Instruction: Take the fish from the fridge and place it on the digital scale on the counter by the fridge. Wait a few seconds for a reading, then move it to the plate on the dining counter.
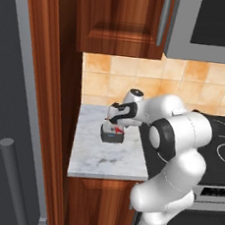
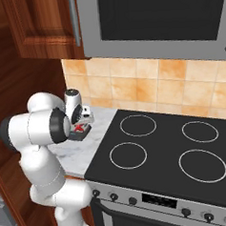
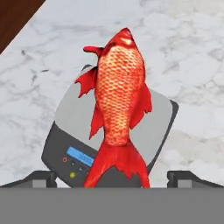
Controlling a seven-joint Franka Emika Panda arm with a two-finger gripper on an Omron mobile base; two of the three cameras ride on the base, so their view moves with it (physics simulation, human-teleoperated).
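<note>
Just above the scale (image 3: 65, 118), our claw (image 3: 112, 177) hangs with its jaws spread wide, fingertips (image 3: 41, 177) well clear of the fish (image 3: 118, 109) on either side. We see the fish lying on the scale's flat top, which sits on the marble counter (image 1: 94, 159) beside the stove (image 2: 170, 149).

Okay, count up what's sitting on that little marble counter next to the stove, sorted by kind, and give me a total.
Fish: 1, red-orange, lying on the scale
Digital scale: 1, dark grey with a lighter top
Total: 2 things on the counter
</note>
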